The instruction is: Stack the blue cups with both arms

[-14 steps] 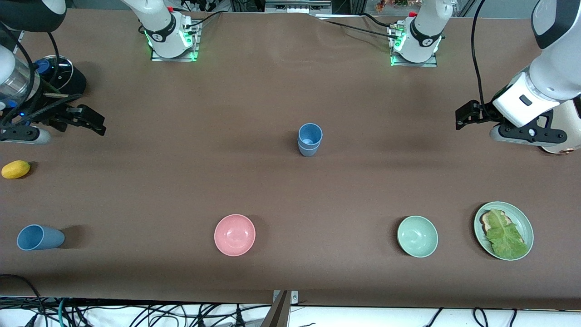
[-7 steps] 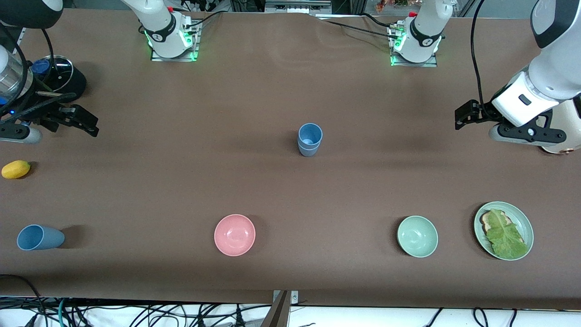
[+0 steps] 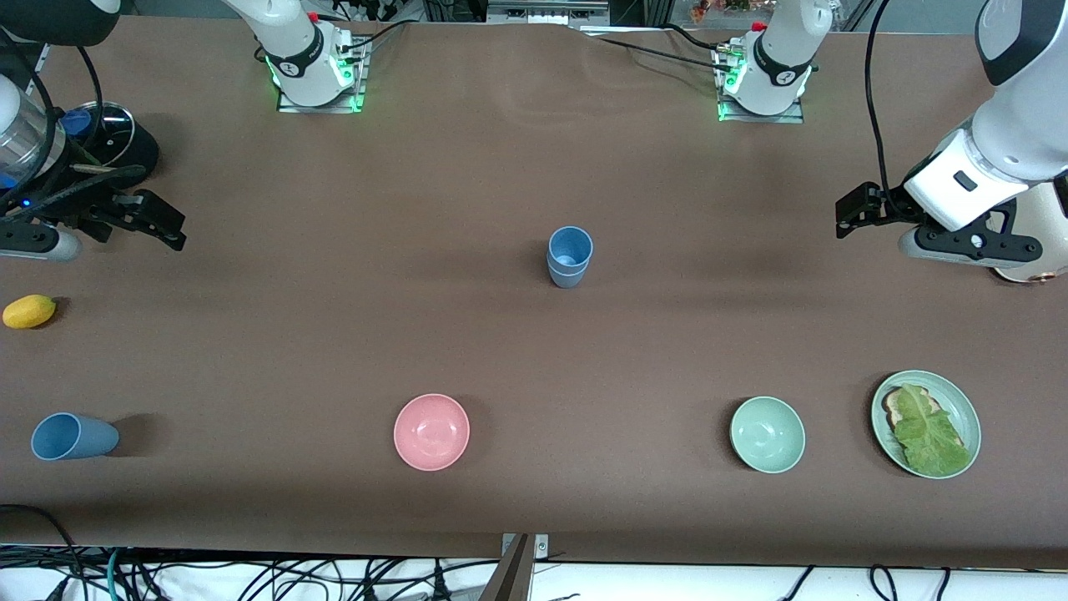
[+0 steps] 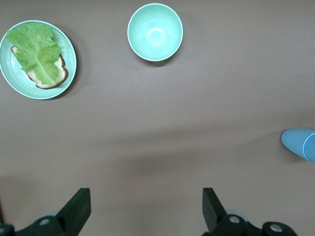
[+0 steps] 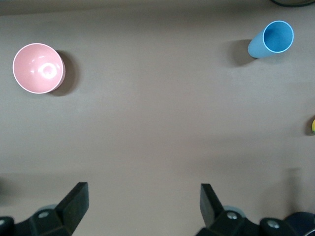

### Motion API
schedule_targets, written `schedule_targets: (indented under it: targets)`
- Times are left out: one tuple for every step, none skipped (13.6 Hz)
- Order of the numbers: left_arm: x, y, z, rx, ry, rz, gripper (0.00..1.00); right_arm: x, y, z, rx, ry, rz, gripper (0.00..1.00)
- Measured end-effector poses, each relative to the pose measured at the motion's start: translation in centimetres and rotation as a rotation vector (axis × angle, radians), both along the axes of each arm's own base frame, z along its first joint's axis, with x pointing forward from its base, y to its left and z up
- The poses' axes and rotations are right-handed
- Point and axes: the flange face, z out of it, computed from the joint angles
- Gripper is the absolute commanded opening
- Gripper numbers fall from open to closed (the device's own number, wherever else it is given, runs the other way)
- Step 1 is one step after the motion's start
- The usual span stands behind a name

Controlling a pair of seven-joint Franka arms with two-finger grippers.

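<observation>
Black fingers of the right gripper (image 3: 158, 221) stand wide and empty over bare table at the right arm's end; the left gripper (image 3: 855, 213) is likewise wide and empty over the left arm's end, waiting. Two blue cups sit nested as a stack (image 3: 570, 257) mid-table, upright, mouth up. A third cup (image 3: 73, 436) stands near the front edge at the right arm's end, nearer the camera than the lemon (image 3: 29, 310); its axis looks upright, mouth up, though the front view's angle makes it seem tipped. Judgement: the right gripper should descend straight, pinch the wall below the rim, and lift vertically before carrying it over the stack.
</observation>
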Motion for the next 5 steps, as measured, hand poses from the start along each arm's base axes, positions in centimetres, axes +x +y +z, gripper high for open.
schedule_targets:
  targets:
    - [0.00, 0.00, 0.00, 0.000, 0.000, 0.000, 1.00, 0.00, 0.00, 0.00, 0.000, 0.000, -0.001, 1.00]
    - [0.00, 0.00, 0.00, 0.000, 0.000, 0.000, 1.00, 0.00, 0.00, 0.00, 0.000, 0.000, -0.003, 1.00]
    - [0.00, 0.00, 0.00, 0.000, 0.000, 0.000, 1.00, 0.00, 0.00, 0.00, 0.000, 0.000, -0.003, 1.00]
    - [0.00, 0.00, 0.00, 0.000, 0.000, 0.000, 1.00, 0.00, 0.00, 0.00, 0.000, 0.000, -0.004, 1.00]
    - [0.00, 0.00, 0.00, 0.000, 0.000, 0.000, 1.00, 0.00, 0.00, 0.00, 0.000, 0.000, -0.004, 1.00]
